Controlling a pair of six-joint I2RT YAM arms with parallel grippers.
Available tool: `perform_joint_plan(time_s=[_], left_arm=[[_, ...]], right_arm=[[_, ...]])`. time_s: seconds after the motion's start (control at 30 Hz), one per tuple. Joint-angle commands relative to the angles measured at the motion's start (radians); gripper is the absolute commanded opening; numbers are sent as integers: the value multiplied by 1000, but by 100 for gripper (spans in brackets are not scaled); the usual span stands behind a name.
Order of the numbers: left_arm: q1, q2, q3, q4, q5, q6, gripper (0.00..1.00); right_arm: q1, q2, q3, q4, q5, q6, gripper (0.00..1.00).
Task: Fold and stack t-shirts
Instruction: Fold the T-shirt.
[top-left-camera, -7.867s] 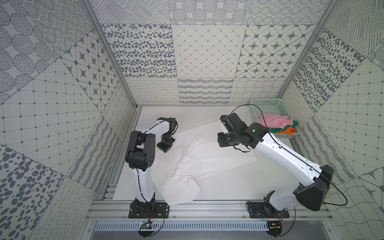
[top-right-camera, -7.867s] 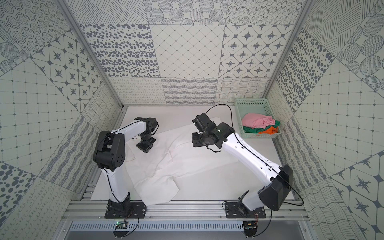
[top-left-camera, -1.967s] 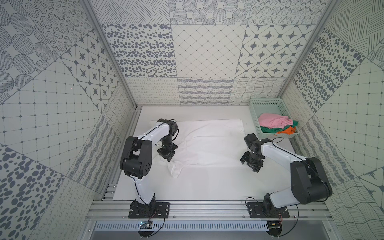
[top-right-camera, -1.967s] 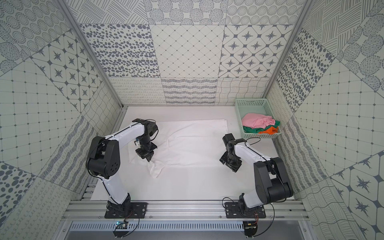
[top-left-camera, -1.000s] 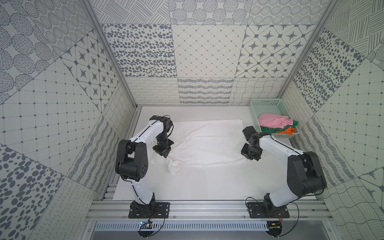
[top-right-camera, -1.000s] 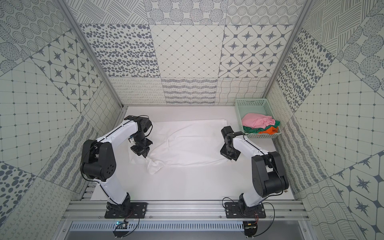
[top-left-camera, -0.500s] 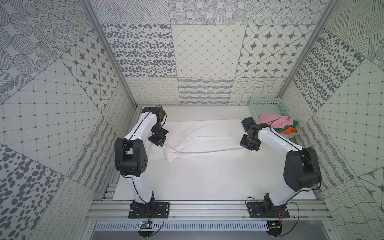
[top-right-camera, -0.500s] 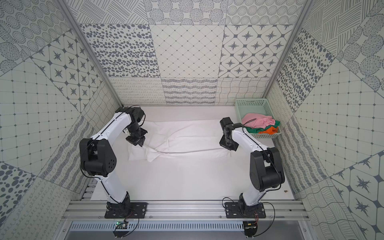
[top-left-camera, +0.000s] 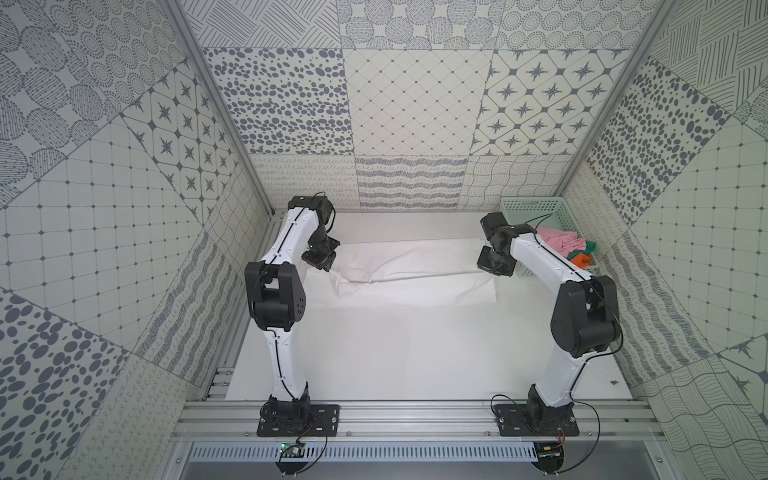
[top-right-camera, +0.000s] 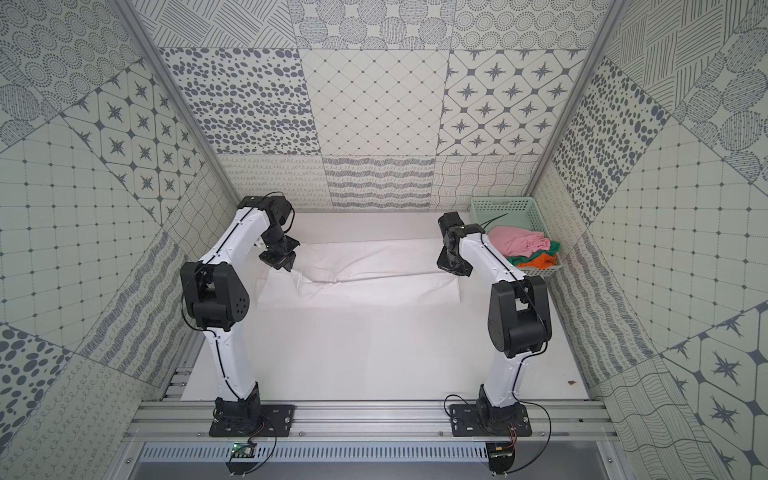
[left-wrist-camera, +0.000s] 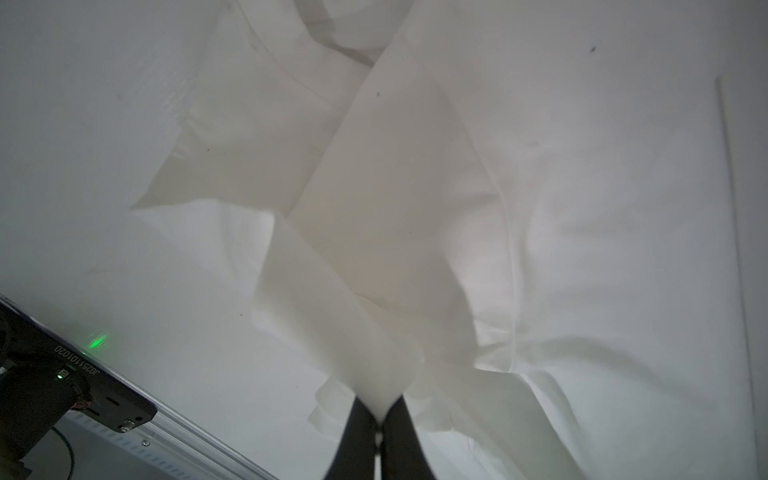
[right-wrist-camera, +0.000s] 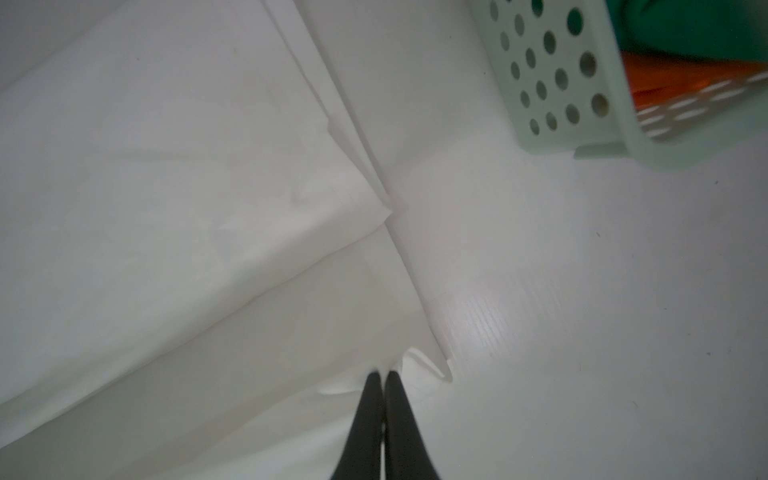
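Spread in a wide band across the far half of the flat white worktop (top-left-camera: 395, 345), from about 10 o'clock to 2 o'clock in both top views: white t-shirt of soft cloth (top-left-camera: 415, 266). Folded over on itself, with the near layer flat on the surface and the upper layer drawn into a long ridge running end to end. Some rumpling and a loose flap at the 10 o'clock end.

Left pincer (top-left-camera: 323, 266) at the 10 o'clock end, pointing down. In the left wrist view, black fingers (left-wrist-camera: 357, 432) clamped together on a bunched fold of the white t-shirt, the cloth fanning away from the tips.

Right pincer (top-left-camera: 491, 266) at the 2 o'clock end. In the right wrist view, black fingers (right-wrist-camera: 368, 415) pressed tight on the shirt's edge right at its corner, a small curl of hem just beside the tips.

At the 1 o'clock corner of the worktop, near the right pincer but not touching it: mint-green perforated plastic basket (top-left-camera: 528, 203). Inside, crumpled pink t-shirt (top-left-camera: 559, 243) on top, green t-shirt (top-left-camera: 584, 250) and orange t-shirt (top-left-camera: 579, 261) showing under it toward the near wall. No lettering legible on the white cloth.
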Motion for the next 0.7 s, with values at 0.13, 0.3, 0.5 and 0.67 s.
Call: perform_joint_plan(time_s=[0.13, 0.3, 0.5, 0.67], left_arm=[[23, 102, 182, -79, 40, 14, 0], [24, 163, 263, -50, 101, 31, 0], [25, 198, 290, 71, 182, 61, 0], [36, 211, 325, 131, 200, 56, 0]], right_arm=[[-13, 94, 133, -18, 33, -40, 0], [-17, 154, 212, -19, 31, -61, 0], [-23, 220, 313, -18, 49, -84, 0], [-31, 257, 391, -19, 64, -102, 0]])
